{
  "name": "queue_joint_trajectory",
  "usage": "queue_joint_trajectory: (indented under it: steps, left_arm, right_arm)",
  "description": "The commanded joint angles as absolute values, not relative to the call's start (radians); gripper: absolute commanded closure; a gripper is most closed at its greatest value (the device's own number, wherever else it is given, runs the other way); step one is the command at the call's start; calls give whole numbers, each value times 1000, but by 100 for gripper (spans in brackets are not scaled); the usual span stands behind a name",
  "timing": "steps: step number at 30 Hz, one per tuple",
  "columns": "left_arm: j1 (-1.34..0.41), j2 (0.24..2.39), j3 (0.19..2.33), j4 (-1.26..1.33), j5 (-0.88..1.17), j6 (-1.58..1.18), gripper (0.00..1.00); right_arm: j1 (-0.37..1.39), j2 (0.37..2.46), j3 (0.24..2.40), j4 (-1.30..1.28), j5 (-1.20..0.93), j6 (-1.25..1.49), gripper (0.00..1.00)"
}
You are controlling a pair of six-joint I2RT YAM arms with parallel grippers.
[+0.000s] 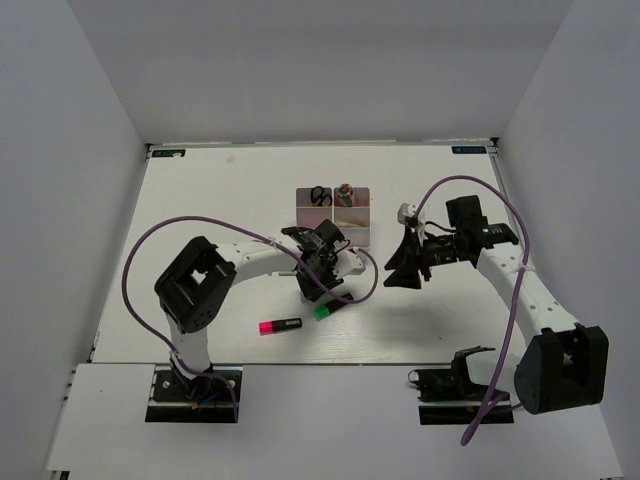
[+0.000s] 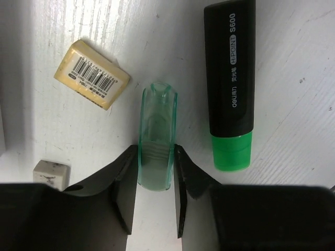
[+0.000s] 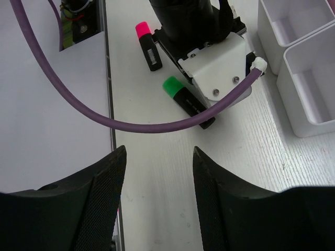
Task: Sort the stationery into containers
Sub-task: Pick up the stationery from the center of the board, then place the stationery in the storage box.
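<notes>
My left gripper point(image 1: 318, 272) is low over the table in front of the white bins point(image 1: 360, 237). In the left wrist view its jaws point(image 2: 156, 152) press both sides of a translucent green cap point(image 2: 157, 115) lying on the table. A black highlighter with a green end point(image 2: 230, 78) lies just right of the cap and also shows in the top view point(image 1: 325, 310). A yellow eraser with a barcode point(image 2: 91, 74) and a tiny white eraser point(image 2: 51, 173) lie to the left. A pink highlighter point(image 1: 280, 326) lies nearer the front. My right gripper point(image 1: 405, 265) is open and empty, right of the bins.
Black-handled scissors point(image 1: 319, 195) and a pinkish item point(image 1: 345, 191) stand in the far bins. The right wrist view shows the left arm's wrist point(image 3: 209, 42) with its purple cable point(image 3: 157, 125), both highlighters beside it, and bin walls point(image 3: 309, 78) at the right.
</notes>
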State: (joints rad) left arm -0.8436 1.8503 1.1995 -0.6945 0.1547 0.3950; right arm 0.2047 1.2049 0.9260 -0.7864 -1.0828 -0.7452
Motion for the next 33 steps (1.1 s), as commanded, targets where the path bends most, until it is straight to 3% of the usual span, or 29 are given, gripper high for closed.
queue_joint_trajectory:
  steps: [1, 5, 6, 7, 10, 12, 14, 15, 25, 33]
  left_arm:
    - [-842, 1818, 1172, -680, 141, 377, 83]
    - [-836, 1712, 1175, -701, 127, 334, 90]
    - [-833, 1694, 1177, -701, 121, 327, 90]
    - [-828, 1677, 1178, -703, 121, 305, 90]
    - [-776, 1567, 1206, -699, 129, 281, 90]
    - [-764, 1562, 1242, -704, 95, 284, 92]
    - [-746, 1584, 1301, -729, 60, 319, 92]
    - [-741, 1592, 1342, -735, 49, 330, 93]
    - [-680, 1881, 1710, -814, -23, 426, 94]
    - [-646, 1945, 1750, -804, -44, 423, 94]
  right_arm:
    - [196, 1186, 963, -810, -1134, -770, 43]
    - [190, 1187, 965, -813, -1134, -766, 43]
    - [189, 1186, 968, -813, -1131, -756, 37]
    - [189, 1186, 968, -808, -1117, -747, 10]
    - [192, 1181, 966, -799, -1117, -739, 10]
    - [192, 1183, 965, -799, -1117, -741, 19]
    - [192, 1190, 977, -808, -1112, -739, 69]
    - [192, 1201, 991, -830, -1111, -739, 100]
    - [189, 1220, 1003, -833, -1111, -724, 100]
    - [186, 1213, 1002, -838, -1115, -736, 100]
